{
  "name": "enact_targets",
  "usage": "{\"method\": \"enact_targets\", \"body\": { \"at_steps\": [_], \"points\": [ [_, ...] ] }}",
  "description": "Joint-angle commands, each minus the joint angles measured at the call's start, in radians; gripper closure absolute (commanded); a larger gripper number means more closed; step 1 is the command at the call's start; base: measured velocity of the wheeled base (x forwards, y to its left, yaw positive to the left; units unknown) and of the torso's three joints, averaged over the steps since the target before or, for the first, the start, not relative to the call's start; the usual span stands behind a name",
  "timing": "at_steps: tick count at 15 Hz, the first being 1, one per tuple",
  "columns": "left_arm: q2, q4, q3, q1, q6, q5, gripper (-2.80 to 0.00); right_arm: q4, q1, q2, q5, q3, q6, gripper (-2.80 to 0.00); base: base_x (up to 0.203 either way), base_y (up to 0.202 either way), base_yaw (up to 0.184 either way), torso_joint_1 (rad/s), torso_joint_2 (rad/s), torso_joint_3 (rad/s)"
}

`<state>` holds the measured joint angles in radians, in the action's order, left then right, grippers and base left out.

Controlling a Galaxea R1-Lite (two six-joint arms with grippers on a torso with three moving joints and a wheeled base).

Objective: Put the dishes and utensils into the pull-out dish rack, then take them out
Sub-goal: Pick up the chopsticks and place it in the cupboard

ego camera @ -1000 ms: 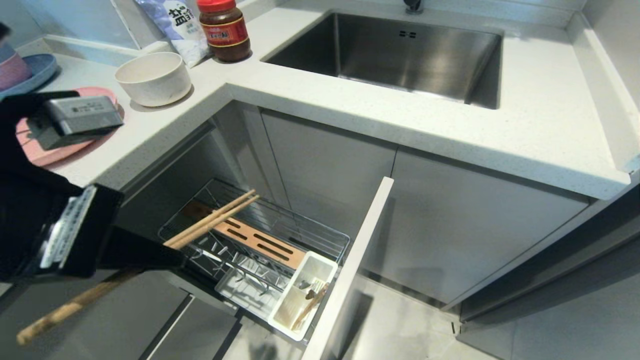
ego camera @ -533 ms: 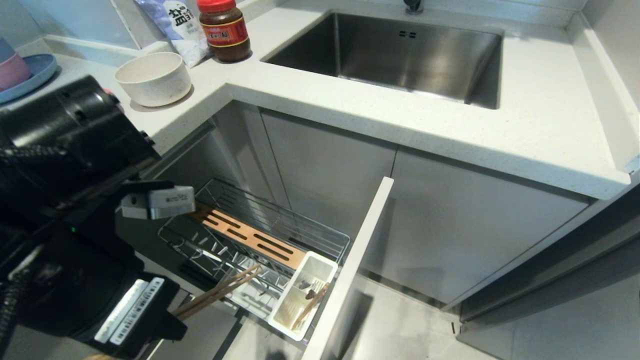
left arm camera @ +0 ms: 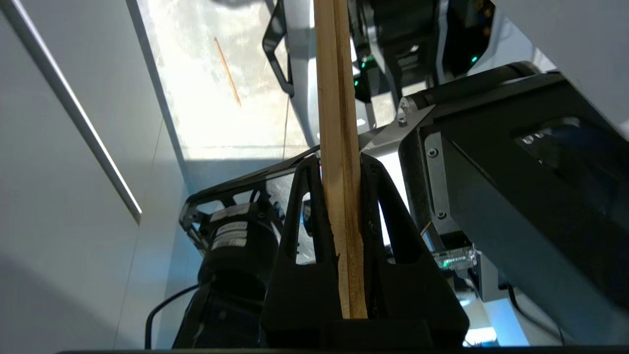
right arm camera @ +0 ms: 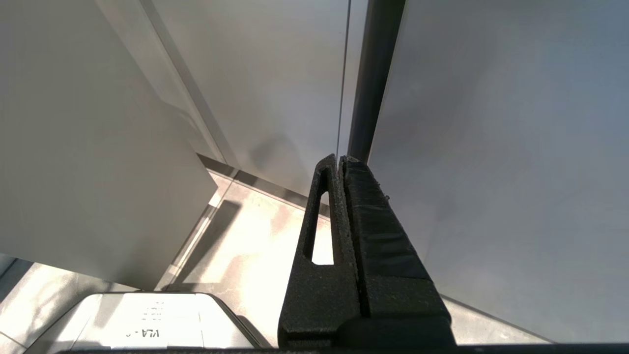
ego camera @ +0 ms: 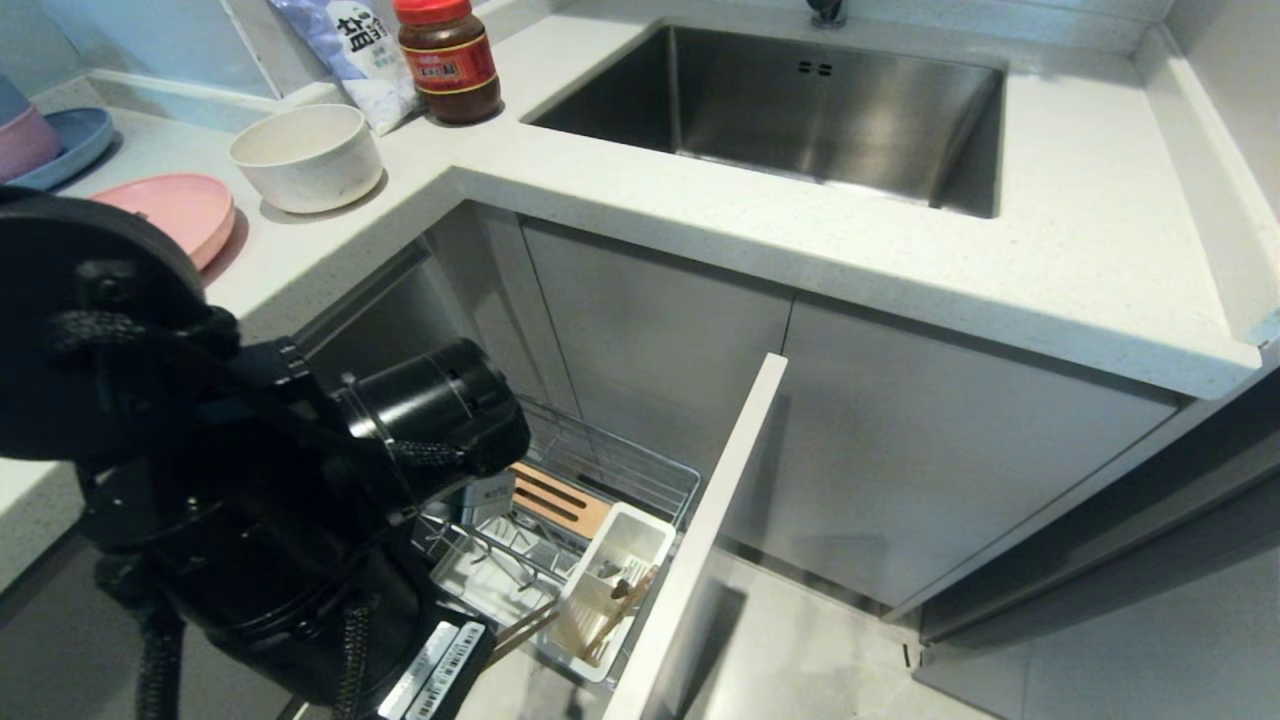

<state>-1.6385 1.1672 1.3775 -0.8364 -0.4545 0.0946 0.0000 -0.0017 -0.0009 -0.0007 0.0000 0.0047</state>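
My left gripper (left arm camera: pixel 339 160) is shut on the pair of light-wood chopsticks (left arm camera: pixel 336 98), which run straight out between its fingers. In the head view my left arm (ego camera: pixel 250 500) covers the left part of the pull-out dish rack (ego camera: pixel 640 475), hiding the gripper. Only the chopsticks' end (ego camera: pixel 522 624) pokes out beside the white cutlery tray (ego camera: pixel 640 535). Wooden-handled utensils lie in that tray. The pink plate (ego camera: pixel 175 205) and cream bowl (ego camera: pixel 305 155) stand on the counter. My right gripper (right arm camera: pixel 339 158) is shut and empty, facing cabinet fronts.
The rack's pale front panel (ego camera: pixel 715 500) stands out into the aisle. The steel sink (ego camera: pixel 800 100), a red-lidded jar (ego camera: pixel 448 60) and a white bag (ego camera: pixel 350 45) are at the back of the counter. A blue plate with stacked bowls (ego camera: pixel 55 140) sits far left.
My left arm has swung down and to the right, from beside the counter to over the rack. The chopsticks have come down beside the cutlery tray. The pink plate is uncovered.
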Motion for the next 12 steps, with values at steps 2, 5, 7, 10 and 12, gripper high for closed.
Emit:
{"method": "enact_targets", "body": {
  "at_steps": [2,5,7,10,12],
  "points": [
    [-0.104,-0.011,-0.021,0.000,-0.003,-0.023,0.00,0.000,0.000,-0.004,0.001,0.002,0.000,0.00,0.000,0.000,0.000,0.000,0.00,0.000],
    [-0.161,-0.048,-0.026,0.003,-0.005,-0.028,0.00,0.000,0.000,-0.004,0.001,0.002,0.000,0.00,0.000,0.000,0.000,0.000,0.00,0.000],
    [-0.195,-0.076,-0.028,0.017,-0.009,-0.029,0.00,0.000,0.000,-0.004,0.000,0.002,0.000,0.00,0.000,0.000,0.000,0.000,0.00,0.000],
    [-0.240,-0.157,-0.029,0.050,-0.028,-0.029,0.00,0.000,0.000,-0.004,0.000,0.002,0.000,0.00,0.000,0.000,0.000,0.000,0.00,0.000],
    [-0.270,-0.183,-0.028,0.067,-0.031,-0.029,0.00,0.000,0.000,-0.004,-0.001,0.002,0.000,0.00,0.000,0.000,0.000,0.000,0.00,0.000]
  ]
}}
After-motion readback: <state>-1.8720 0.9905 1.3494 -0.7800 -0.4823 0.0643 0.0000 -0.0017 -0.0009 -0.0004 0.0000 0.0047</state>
